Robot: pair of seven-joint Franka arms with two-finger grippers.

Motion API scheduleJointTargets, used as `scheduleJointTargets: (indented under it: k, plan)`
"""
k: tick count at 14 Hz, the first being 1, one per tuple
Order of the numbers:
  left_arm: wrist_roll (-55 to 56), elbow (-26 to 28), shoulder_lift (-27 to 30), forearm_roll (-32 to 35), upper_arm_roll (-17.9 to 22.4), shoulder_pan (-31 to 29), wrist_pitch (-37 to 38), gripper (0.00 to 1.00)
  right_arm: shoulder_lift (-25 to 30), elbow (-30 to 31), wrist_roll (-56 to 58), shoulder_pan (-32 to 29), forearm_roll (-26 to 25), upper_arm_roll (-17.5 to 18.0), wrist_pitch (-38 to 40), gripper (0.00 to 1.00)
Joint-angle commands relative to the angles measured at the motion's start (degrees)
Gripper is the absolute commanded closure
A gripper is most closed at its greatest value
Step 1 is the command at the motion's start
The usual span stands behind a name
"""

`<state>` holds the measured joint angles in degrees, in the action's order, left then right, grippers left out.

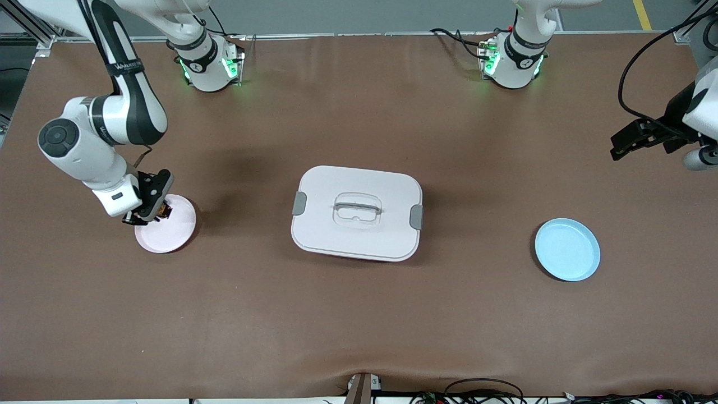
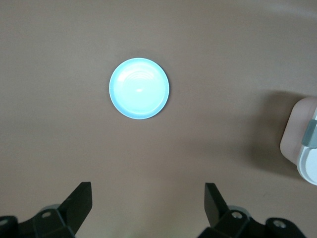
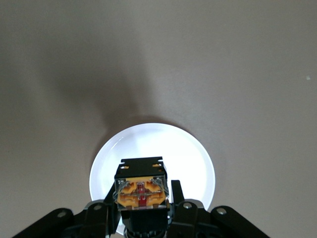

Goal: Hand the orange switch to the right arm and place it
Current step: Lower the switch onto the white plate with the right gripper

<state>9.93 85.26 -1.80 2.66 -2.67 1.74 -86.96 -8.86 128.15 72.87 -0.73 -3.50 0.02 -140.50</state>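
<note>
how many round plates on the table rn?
2. Pale pink round plate at the right arm's end, under the right gripper holding the orange switch. Light blue round plate at the left arm's end.

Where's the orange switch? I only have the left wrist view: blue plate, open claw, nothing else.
Observer: The right claw is shut on the orange switch, over the white plate.
Operator: Is it down on that plate?
Observer: Can't tell contact from these views.
Operator: Where's my left claw?
Observer: The left claw is up over bare table at the left arm's end; the blue plate has nothing in it.
</note>
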Motion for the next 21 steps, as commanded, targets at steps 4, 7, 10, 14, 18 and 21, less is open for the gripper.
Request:
scheduleJointTargets:
  k: [4,7,10,14,18,21]
  plan:
    - [-2.11,7.47,5.76,-0.81,0.65,0.54,-2.95,0.0,-3.79,0.09,2.61,-3.66,-4.05,0.86,-4.85,1.0]
    - [-2.19,7.38,5.67,-0.72,0.39,0.63,-2.95,0.0,-5.73,0.0,5.52,-4.8,-5.03,0.86,-7.94,1.0]
    - [-2.37,7.29,5.58,-0.72,0.39,0.37,-2.69,0.0,-7.22,0.26,6.05,-5.07,-5.03,0.86,-8.56,1.0]
    - [-3.86,7.21,5.67,-0.72,0.39,0.28,-2.34,0.0,-9.07,0.87,7.46,-4.81,-4.94,0.95,-9.43,1.0]
    - [-3.95,6.77,5.58,-0.64,0.39,0.19,-2.34,0.0,-10.39,1.75,7.46,-4.63,-4.94,0.95,-10.58,0.98]
    - [-4.22,6.85,5.58,-0.72,0.47,0.19,-2.51,0.0,-11.45,2.72,7.46,-4.54,-4.77,1.04,-12.43,0.97]
